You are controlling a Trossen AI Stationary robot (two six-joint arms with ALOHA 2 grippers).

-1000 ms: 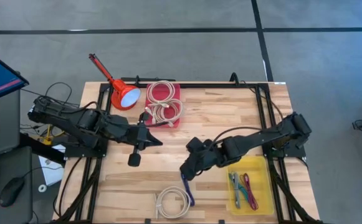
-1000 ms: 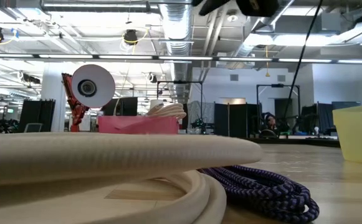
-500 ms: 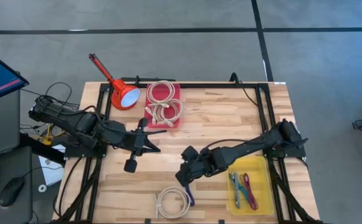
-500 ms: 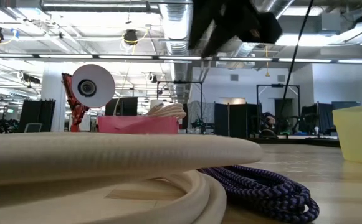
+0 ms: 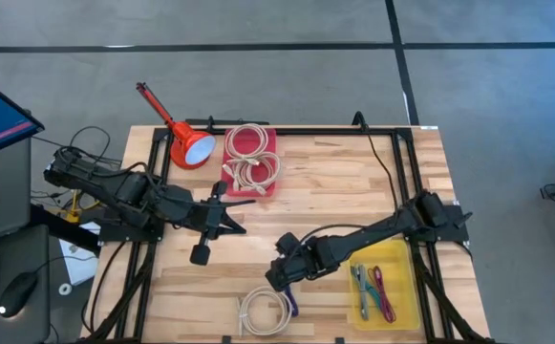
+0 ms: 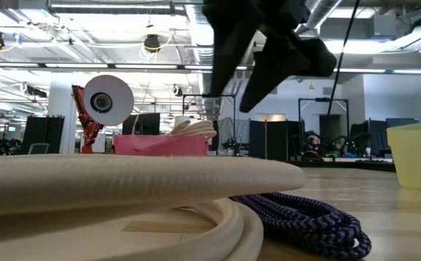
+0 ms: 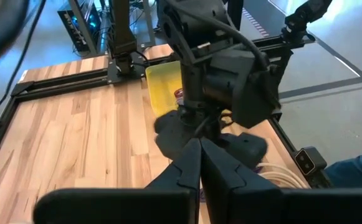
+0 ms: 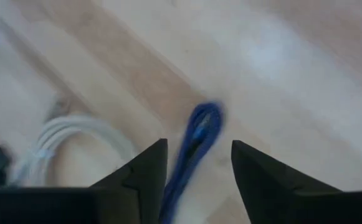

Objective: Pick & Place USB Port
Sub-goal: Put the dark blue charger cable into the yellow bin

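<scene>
Bench: wooden bench (image 5: 334, 182) seen from above, open workshop behind.
Right gripper: right gripper (image 8: 198, 163) fingers spread, nothing held, poised just over the blue cable (image 8: 196, 140).
Blue cable: lying on the bench near its front edge, touching the white cable coil (image 5: 266, 311).
Handling: judged light, limp, braided; best pinched at the looped end between the fingers.
Yellow bin (image 5: 384, 284): beside the right arm, cables inside.
Left gripper: left gripper (image 5: 245, 221) clenched, empty, parked mid-bench.
</scene>
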